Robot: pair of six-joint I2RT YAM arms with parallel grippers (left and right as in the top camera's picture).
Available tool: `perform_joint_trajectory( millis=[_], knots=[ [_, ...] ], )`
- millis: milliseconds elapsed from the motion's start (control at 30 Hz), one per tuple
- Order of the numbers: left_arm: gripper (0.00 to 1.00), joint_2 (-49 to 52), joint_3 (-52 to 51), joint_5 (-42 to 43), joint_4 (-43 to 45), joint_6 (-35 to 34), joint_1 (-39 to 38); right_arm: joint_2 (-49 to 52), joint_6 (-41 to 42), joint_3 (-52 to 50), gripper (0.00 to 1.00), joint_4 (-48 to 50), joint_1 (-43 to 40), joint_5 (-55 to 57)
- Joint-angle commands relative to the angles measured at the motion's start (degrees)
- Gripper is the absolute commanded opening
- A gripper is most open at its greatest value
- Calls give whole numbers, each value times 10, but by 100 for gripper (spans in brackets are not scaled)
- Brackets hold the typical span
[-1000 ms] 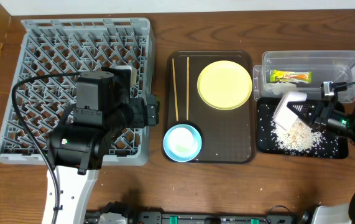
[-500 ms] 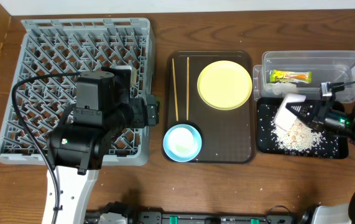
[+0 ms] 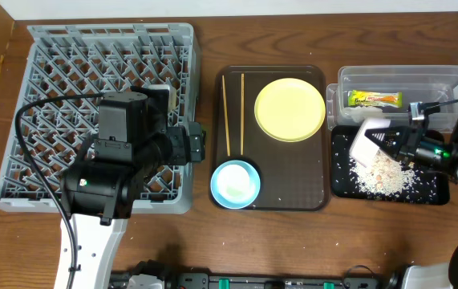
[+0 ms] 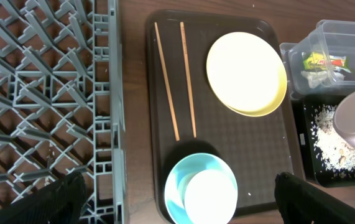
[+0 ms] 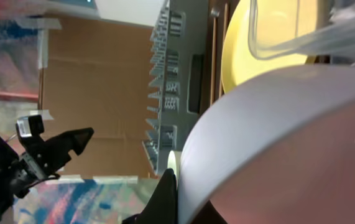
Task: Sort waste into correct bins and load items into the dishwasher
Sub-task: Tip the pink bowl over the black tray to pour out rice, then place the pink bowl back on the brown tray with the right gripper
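Observation:
My right gripper [image 3: 395, 143] is shut on the rim of a small white bowl [image 3: 370, 136], held tilted over the black tray [image 3: 431, 189], where rice scraps [image 3: 383, 173] lie. In the right wrist view the bowl [image 5: 276, 137] fills the lower right of the frame, one black finger [image 5: 166, 194] against its rim. The snack wrapper [image 3: 375, 99] and tissue [image 4: 317, 78] lie in the clear tub [image 3: 456, 80]. The yellow plate [image 3: 289, 109], two chopsticks [image 3: 233, 112] and a blue bowl [image 3: 235, 183] holding a white cup [image 4: 209, 196] rest on the brown tray [image 3: 293, 197]. My left gripper [image 4: 180, 182] hangs open above the right edge of the dish rack.
The grey dish rack [image 3: 68, 80] fills the left of the table, with my left arm [image 3: 116, 160] over its near right part. The brown tray sits between the rack and the two bins. Bare wood runs along the front edge.
My right gripper has carried the tilted white bowl slightly left and toward the back over the black tray. The left arm has not moved.

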Motion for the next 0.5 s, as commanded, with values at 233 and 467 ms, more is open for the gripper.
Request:
perform_joint_trajectory(
  millis=[233,467],
  knots=[
    [97,1,11,7,-1,8,-1,-93,29,39,1,-8,158,121],
    [97,1,11,7,-1,8,-1,-164,34,70,1,-68,456,628]
  ],
)
